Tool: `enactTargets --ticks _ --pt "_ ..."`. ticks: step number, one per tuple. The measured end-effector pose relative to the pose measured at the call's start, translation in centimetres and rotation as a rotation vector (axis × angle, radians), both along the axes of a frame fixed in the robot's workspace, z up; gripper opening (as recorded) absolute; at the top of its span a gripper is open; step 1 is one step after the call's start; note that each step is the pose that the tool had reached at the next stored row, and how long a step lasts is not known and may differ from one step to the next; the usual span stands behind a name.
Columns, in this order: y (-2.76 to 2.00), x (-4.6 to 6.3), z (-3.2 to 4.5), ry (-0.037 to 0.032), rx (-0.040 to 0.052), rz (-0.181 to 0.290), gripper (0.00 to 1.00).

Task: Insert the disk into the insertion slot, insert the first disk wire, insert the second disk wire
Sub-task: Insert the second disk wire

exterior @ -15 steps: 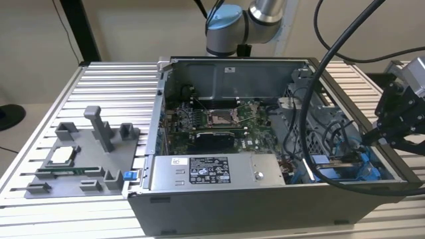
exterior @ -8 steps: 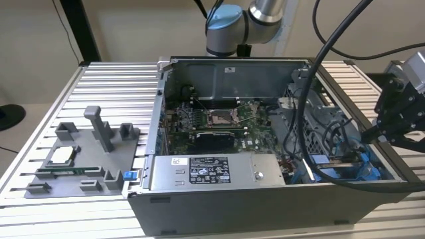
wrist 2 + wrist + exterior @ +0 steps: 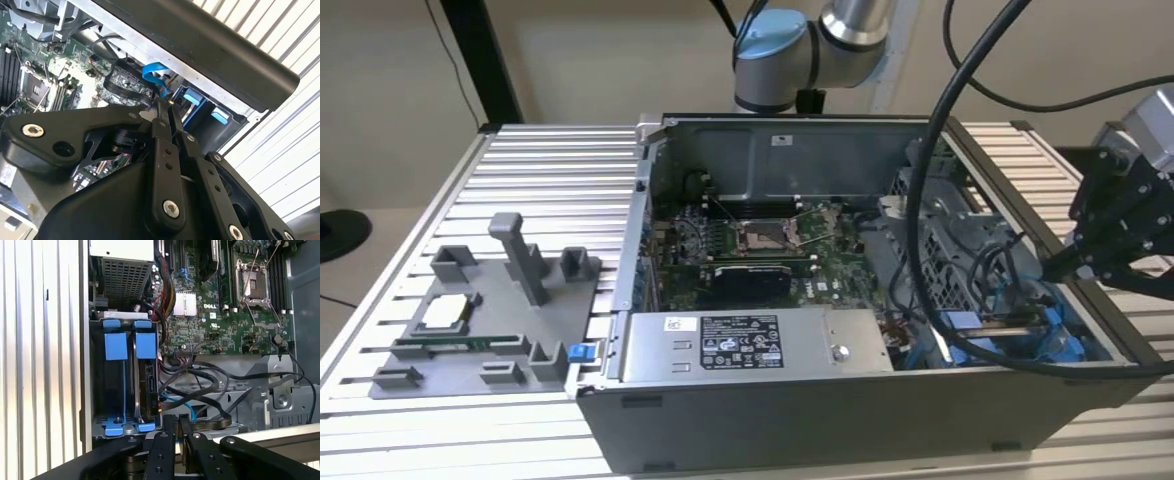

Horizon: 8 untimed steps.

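Note:
The disk (image 3: 148, 382) stands on edge in the insertion slot (image 3: 97, 390), a grey metal bay at the case's corner, with its blue carrier tab (image 3: 146, 344) beside a second blue tab (image 3: 115, 345). A thin blue wire (image 3: 151, 74) curves down to my fingertips. My gripper (image 3: 166, 111) has its two black fingers pressed together, and the blue wire's end seems pinched between them. In the first wrist view the gripper (image 3: 178, 421) hovers just beside the disk's connector end, amid black wires (image 3: 210, 385). In the exterior view the gripper (image 3: 1054, 270) hangs at the case's right edge, beside the bay (image 3: 1014, 335).
The open computer case (image 3: 854, 400) lies on a slatted aluminium table (image 3: 547, 170). A labelled grey power-supply box (image 3: 740, 345) sits beside the bay and the motherboard (image 3: 761, 240) lies behind it. Thick black cables (image 3: 934, 200) hang into the case. A grey fixture (image 3: 480, 320) stands on the exterior view's left.

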<state>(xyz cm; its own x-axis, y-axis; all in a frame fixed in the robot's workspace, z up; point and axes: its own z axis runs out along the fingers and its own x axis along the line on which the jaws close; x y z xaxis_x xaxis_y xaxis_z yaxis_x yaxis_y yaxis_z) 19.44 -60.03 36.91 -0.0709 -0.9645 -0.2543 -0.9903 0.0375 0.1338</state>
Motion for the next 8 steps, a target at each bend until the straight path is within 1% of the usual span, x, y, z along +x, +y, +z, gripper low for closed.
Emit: enactTargets --ticks 8 --pt "0.00 -0.68 0.62 0.0000 0.0001 0.000 0.00"
